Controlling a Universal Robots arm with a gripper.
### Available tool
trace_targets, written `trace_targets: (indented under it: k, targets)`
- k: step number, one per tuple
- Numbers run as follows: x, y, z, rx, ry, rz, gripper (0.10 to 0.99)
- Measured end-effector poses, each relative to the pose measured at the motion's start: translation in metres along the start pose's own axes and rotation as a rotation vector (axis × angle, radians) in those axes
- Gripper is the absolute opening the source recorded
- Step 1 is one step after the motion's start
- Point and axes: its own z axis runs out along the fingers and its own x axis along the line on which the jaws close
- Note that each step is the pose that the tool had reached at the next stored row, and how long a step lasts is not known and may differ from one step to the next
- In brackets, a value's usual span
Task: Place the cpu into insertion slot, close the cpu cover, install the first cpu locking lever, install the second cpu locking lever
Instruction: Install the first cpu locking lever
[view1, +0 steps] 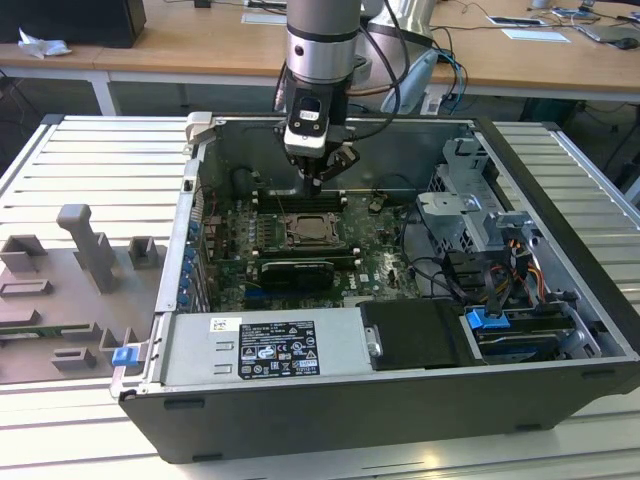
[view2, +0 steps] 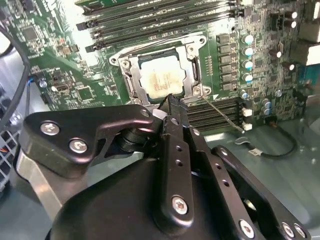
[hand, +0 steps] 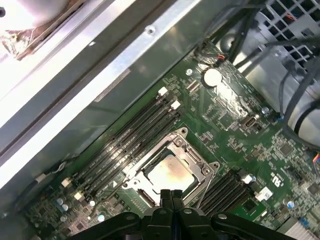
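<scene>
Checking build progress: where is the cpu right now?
In the second wrist view the cpu lies in its socket, framed by the metal cover, between the memory slots, just beyond the gripper.

One cpu (view2: 159, 80), one cpu cover (view2: 133, 79), one computer case (view1: 330, 425), one coin battery (hand: 212, 76), one robot arm (view1: 322, 40)
</scene>
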Motion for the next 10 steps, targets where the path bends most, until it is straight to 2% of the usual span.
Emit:
trace_targets:
  k: [4,5,10]
  targets:
    - [0.0,0.0,0.0004,0.0,0.0002,-0.066,0.106]
    - [0.0,0.0,0.0008,-0.001,0.0004,-0.11,0.106]
    - [0.0,0.0,0.0016,-0.001,0.0006,-0.202,0.106]
